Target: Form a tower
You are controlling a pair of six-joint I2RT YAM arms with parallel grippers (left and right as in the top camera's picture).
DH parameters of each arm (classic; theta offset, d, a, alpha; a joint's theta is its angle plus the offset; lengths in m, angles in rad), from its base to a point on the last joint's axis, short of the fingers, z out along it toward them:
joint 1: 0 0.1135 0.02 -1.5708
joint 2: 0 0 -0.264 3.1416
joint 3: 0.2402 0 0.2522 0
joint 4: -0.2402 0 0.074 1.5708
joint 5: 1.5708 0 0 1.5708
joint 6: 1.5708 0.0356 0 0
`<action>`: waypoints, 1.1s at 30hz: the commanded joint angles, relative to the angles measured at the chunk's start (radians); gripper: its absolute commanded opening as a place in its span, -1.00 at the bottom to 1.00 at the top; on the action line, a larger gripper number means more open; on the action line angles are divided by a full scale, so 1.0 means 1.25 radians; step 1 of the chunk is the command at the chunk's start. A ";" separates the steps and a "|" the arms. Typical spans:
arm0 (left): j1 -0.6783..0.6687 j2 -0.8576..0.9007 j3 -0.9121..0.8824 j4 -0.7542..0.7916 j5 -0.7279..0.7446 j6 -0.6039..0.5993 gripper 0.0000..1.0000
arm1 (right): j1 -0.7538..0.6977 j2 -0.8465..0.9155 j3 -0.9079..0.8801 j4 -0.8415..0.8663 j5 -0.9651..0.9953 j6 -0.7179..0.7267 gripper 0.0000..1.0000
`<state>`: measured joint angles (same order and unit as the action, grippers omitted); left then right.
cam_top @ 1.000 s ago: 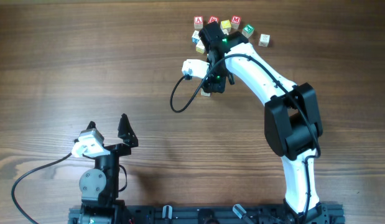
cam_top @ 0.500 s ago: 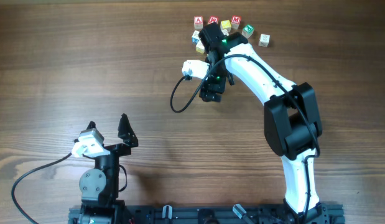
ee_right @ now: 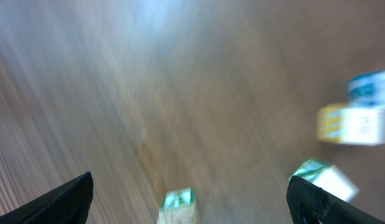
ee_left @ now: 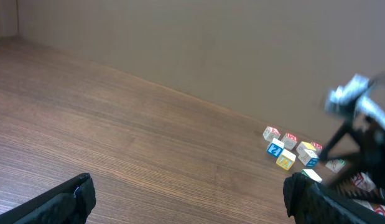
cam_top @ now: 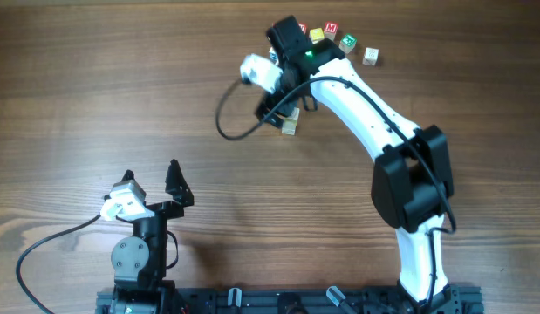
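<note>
Upper centre: R end effector [cam_top: 278,108] wide open, empty, beside short pale wooden cube tower [cam_top: 290,127]; L end effector [cam_top: 153,177] wide open, lower left.

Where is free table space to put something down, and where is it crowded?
Free: the wide bare wood left of the cable loop, beyond the left arm; also right of the right arm. Crowded: around the loose cubes and the tower.

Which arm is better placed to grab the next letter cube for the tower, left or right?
Right, probably. The right arm's fingers are open right by the tower, with the loose cubes close by. The left arm's fingers sit open far away, near its base.
</note>
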<state>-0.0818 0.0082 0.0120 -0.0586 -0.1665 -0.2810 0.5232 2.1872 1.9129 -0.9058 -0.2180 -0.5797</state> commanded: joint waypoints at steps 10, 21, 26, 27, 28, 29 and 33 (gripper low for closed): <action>0.004 -0.001 -0.005 0.002 -0.005 0.015 1.00 | -0.024 -0.080 0.034 0.063 0.132 0.886 0.85; 0.004 -0.001 -0.005 0.002 -0.005 0.015 1.00 | -0.019 -0.080 0.013 -0.306 0.453 1.460 -0.92; 0.004 -0.001 -0.005 0.002 -0.005 0.015 1.00 | -0.019 -0.079 -0.114 -0.127 0.295 1.342 -0.91; 0.004 -0.001 -0.005 0.002 -0.005 0.015 1.00 | -0.019 -0.079 -0.131 -0.107 0.272 1.332 -0.91; 0.004 -0.001 -0.005 0.002 -0.005 0.015 1.00 | -0.021 -0.079 -0.148 -0.095 0.254 1.331 -0.91; 0.004 -0.001 -0.005 0.002 -0.005 0.016 1.00 | -0.022 -0.079 -0.159 -0.088 0.247 1.331 -0.91; 0.004 -0.001 -0.005 0.002 -0.005 0.015 1.00 | -0.024 -0.079 -0.162 -0.076 0.229 1.329 -0.92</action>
<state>-0.0818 0.0090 0.0120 -0.0586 -0.1669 -0.2810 0.4938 2.0933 1.7103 -1.0111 0.1127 1.0988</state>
